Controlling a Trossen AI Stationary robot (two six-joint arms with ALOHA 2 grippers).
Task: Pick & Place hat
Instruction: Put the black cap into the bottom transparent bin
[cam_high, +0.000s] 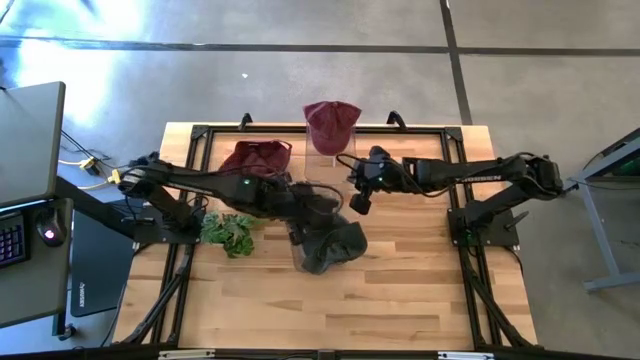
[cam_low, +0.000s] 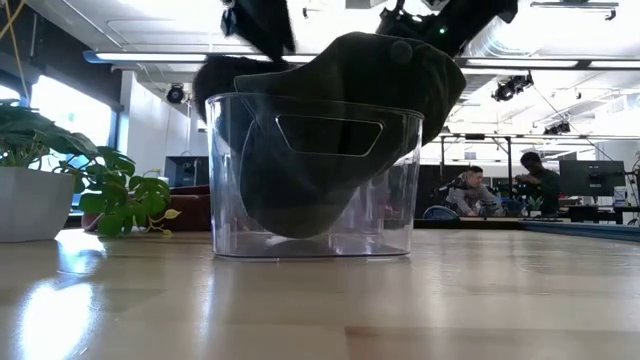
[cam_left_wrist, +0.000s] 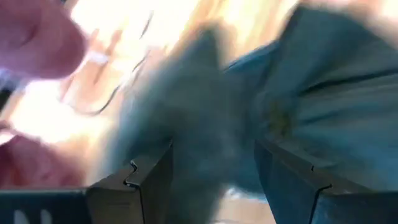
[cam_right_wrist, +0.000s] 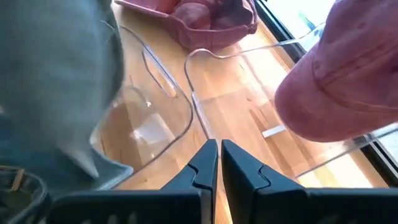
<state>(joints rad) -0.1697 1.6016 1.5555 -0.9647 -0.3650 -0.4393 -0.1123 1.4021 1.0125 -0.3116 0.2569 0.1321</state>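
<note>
A dark grey hat (cam_high: 335, 245) (cam_low: 330, 120) hangs into a clear plastic bin (cam_low: 392, 225) at the table's middle. Its lower part is inside the bin and its upper part bulges over the rim. My left gripper (cam_high: 298, 222) (cam_left_wrist: 214, 180) is over the bin, part open on the hat. My right gripper (cam_high: 358, 203) (cam_right_wrist: 219, 158) is shut and holds nothing, hovering just beyond the bin toward the far edge. A maroon hat (cam_high: 332, 122) (cam_right_wrist: 339, 87) sits on another clear bin at the far edge. My left gripper has a bunched part of the dark grey hat's cloth (cam_left_wrist: 205, 124) between its two fingers (cam_left_wrist: 149, 180), coming from above and from the table's left. The blur hides which part of the hat this is. The hat hangs below the gripper, sagging into the clear bin.
A second maroon hat lies on the table (cam_high: 255, 158) (cam_right_wrist: 208, 18) far left of the bin. A potted plant (cam_high: 230, 232) (cam_low: 60, 180) stands on the bin's left. Bare wooden table (cam_high: 400, 290) spreads toward the near and right edges. People sit in the room behind (cam_low: 500, 190).
</note>
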